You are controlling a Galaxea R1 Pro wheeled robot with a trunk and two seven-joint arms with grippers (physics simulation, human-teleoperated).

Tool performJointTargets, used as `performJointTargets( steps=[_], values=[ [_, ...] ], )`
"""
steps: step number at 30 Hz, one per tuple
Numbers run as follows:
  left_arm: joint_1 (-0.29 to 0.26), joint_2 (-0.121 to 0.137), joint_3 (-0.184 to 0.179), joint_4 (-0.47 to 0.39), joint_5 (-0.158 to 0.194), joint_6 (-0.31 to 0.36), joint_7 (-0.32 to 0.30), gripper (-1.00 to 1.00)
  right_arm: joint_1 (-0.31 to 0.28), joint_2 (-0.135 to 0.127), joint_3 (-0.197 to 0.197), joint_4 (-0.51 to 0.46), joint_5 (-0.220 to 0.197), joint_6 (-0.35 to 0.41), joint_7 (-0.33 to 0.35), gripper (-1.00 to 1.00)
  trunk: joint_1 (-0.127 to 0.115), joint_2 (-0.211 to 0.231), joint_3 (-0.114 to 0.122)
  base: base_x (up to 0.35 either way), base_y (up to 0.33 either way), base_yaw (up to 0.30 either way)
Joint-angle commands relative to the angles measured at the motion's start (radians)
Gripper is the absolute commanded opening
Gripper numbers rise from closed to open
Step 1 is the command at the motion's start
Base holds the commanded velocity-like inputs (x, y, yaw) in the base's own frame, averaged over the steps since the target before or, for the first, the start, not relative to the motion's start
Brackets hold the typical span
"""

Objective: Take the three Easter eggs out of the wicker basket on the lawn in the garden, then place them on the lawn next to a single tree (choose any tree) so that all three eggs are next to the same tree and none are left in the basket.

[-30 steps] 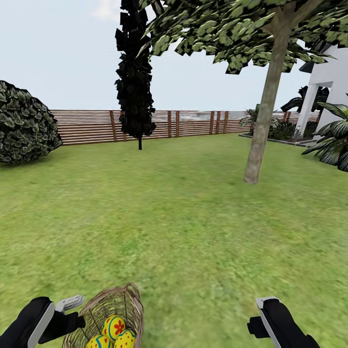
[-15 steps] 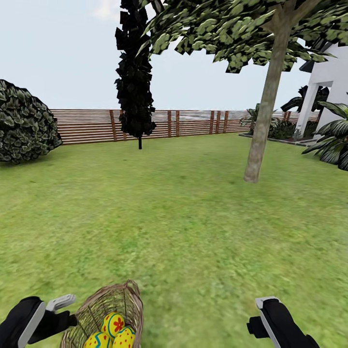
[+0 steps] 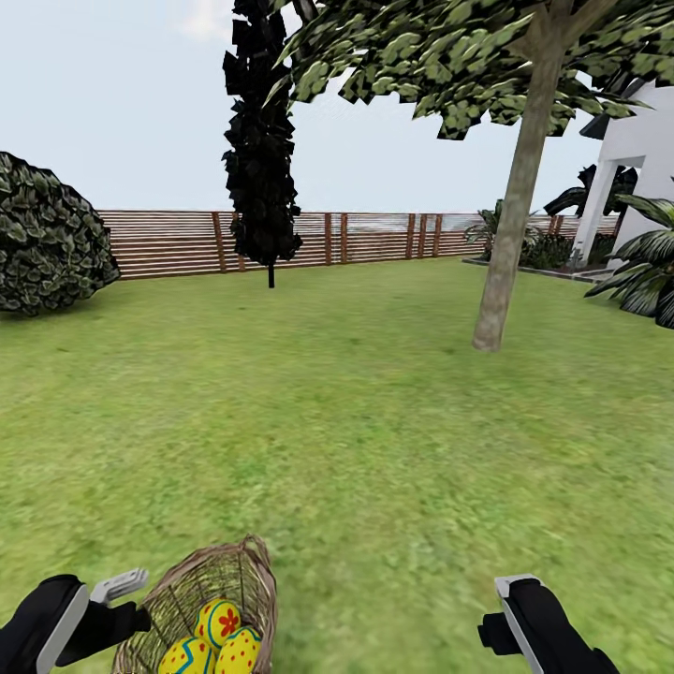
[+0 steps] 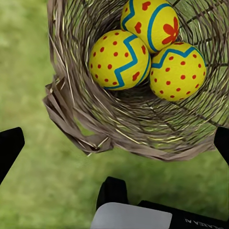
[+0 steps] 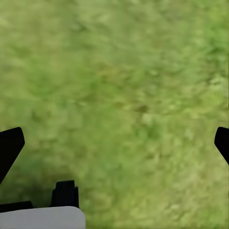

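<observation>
Now, nearest: left hand [image 4: 113, 143] open, fingers spread wide, hovering just beside the wicker basket [image 4: 86, 119]. Arm has slid slightly outward since a second ago; basket has shifted a touch higher in the head view. Three Easter eggs [image 4: 120, 59] all inside, touching. Right hand [image 5: 114, 143] open over bare lawn [image 3: 374, 449]. Farther off, tree [image 3: 501, 281] stands. No egg lifted yet; removal not begun.
</observation>
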Motion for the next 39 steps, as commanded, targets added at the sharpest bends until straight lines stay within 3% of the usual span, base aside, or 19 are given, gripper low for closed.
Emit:
performJointTargets(
  steps=[1, 39],
  values=[
    [0.0, 0.0, 0.002, -0.001, -0.006, 0.004, -0.007, 1.0, -0.001, 0.0, 0.001, -0.001, 0.006, 0.005, 0.002, 1.0, 0.004, -0.008, -0.004, 0.0, 0.0, 0.0],
    [-0.001, -0.002, 0.001, -0.001, -0.006, 0.004, -0.007, 1.0, -0.001, 0.0, 0.001, -0.001, 0.005, 0.004, 0.002, 1.0, 0.15, -0.274, -0.123, 0.0, 0.0, 0.0]
  ],
)
